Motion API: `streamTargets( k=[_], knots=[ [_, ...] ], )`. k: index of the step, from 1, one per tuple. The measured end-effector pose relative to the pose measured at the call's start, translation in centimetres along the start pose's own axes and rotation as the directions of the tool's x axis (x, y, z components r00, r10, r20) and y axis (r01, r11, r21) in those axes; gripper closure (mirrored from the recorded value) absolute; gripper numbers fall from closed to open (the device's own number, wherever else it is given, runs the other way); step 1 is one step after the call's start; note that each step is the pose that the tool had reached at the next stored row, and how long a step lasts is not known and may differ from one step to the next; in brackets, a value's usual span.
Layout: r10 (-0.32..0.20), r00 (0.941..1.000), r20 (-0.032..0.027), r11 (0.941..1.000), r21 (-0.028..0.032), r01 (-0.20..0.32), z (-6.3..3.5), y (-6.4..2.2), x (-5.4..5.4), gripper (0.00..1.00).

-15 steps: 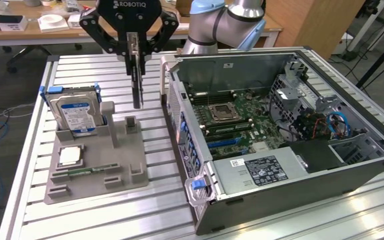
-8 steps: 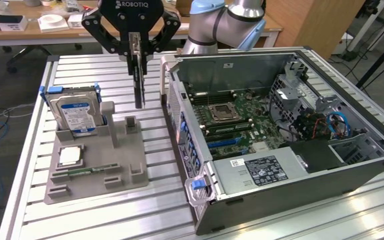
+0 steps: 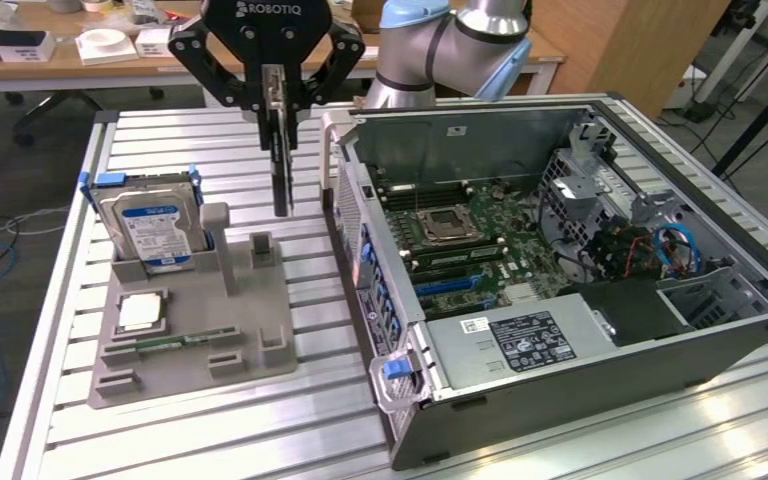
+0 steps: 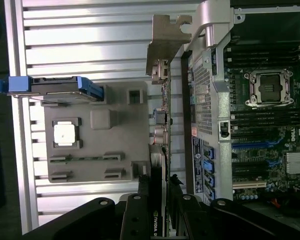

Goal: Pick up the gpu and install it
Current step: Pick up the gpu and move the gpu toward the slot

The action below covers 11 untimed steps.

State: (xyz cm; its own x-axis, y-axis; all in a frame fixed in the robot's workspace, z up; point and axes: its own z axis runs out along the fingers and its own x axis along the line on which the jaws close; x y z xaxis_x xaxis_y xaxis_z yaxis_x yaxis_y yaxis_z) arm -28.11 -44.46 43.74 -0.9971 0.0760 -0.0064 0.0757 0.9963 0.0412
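Progress, from the exterior view's left to its right.

The gray holder tray sits on the slatted counter. In it:
- The hard drive stands upright in its cradle.
- The CPU chip lies flat in its pocket.
- The memory stick lies in the groove just in front of the chip.

Those three look untouched.

Next over, the gpu is off the tray. It hangs vertical and edge-on in the air above the tray's right-hand posts, between the tray and the open computer case. It is near the case's outer wall but apart from it. Pick-up reads as done.

Further right, inside the case, the motherboard lies flat on the case floor with its CPU socket bare. The blue expansion slots have no card seated. Install reads as not done, since the card is wholly outside the case. All of the seating is left.

Grip: the gripper comes in from above. The fingers are part-closed and pinch the gpu's upper edge, one on each flat face of the thin board. Much of the card hangs below them. The silver bracket is at the far end, high up near the level of the fingers.

In the wrist view the card runs straight out from between the fingers, edge-on, along the strip of counter between the tray and the case wall. The bracket overlaps the case corner there, so I cannot tell from that view whether they touch. The exterior view shows a gap.
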Motion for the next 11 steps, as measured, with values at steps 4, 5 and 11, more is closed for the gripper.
streamTargets(
  k=[4, 5, 11],
  knots=[
    [0.000, 1.0000, 0.0000, 1.0000, -0.0001, 0.000, 0.01, 0.01, -0.15, 0.74],
    [0.000, 1.0000, -0.0001, 1.0000, 0.0000, 0.000, 0.00, 0.01, -0.19, 0.74],
    [0.000, 1.0000, 0.0000, 1.0000, -0.0001, 0.000, 0.02, 0.03, -0.41, 0.74]
  ],
)
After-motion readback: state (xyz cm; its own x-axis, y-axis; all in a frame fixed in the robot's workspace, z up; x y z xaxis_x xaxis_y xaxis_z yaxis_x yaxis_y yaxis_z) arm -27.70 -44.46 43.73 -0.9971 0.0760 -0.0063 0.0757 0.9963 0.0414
